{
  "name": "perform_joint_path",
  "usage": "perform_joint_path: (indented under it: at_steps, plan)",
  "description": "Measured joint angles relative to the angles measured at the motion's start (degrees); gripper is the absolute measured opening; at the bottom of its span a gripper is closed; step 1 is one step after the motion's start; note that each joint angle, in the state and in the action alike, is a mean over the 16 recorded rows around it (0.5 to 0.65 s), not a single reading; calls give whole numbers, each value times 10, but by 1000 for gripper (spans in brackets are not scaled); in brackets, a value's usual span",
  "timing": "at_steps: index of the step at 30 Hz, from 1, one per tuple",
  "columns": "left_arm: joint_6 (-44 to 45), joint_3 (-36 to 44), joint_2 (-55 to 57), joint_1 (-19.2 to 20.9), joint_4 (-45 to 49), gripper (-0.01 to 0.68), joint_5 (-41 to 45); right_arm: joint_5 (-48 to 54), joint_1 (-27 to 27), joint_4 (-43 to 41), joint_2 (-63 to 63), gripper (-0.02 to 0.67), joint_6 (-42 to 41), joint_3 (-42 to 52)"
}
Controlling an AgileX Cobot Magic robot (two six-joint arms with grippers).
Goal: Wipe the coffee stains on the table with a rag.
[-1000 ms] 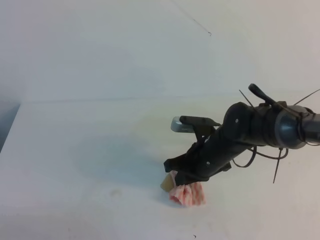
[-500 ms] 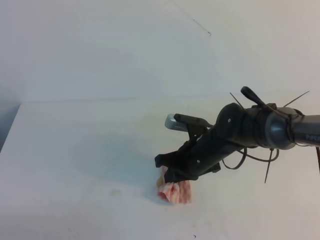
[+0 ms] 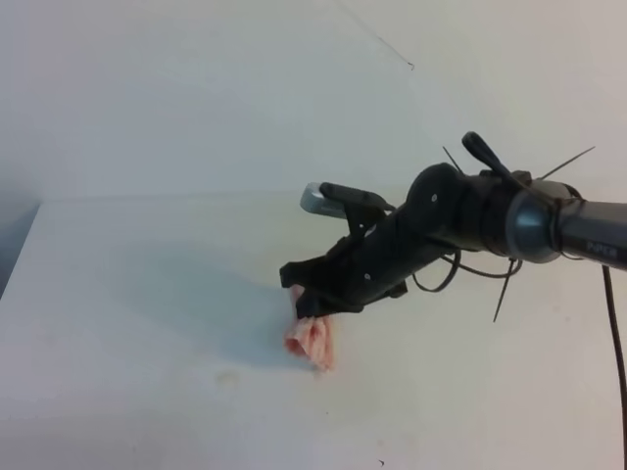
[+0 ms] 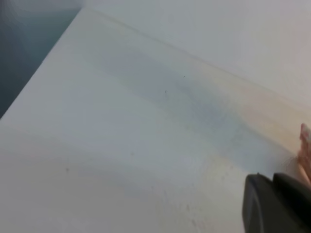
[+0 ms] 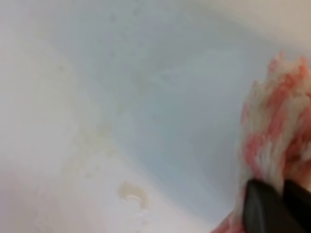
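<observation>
Rag (image 3: pixel 312 340) bunched and pinched in the right gripper (image 3: pixel 307 311), seen from the exterior high view; pink-and-white folds hang below the dark fingers and touch the white table (image 3: pixel 118 323); the arm reaches in from the right edge, wrist camera housing (image 3: pixel 321 197) uppermost; no tan blotch shows beside the rag here, only a faint ring mark (image 3: pixel 227 377) to the rag's lower left; any stain under the cloth is hidden.

Left wrist view: mostly bare table; a sliver of rag at the far right edge; dark fingertips of the left gripper (image 4: pixel 272 204) low right, apparently pressed together with nothing between them, right beside the rag.

Right wrist view: rag fills the right side, clamped between the black tips; pale tan residue (image 5: pixel 99 141) and a small ringed droplet (image 5: pixel 132 193) lie left of the rag.

Judgement: wiping stroke in hand; next move likely calls for dragging the cloth across that residue, pressed flat to the table.
</observation>
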Motion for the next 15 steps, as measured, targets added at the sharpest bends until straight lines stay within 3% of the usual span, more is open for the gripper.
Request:
perform_joint_path:
  at_steps: [15]
  plan:
    - [0,0,0,0,0,0,0,29,31,-33,31,4,15,-59]
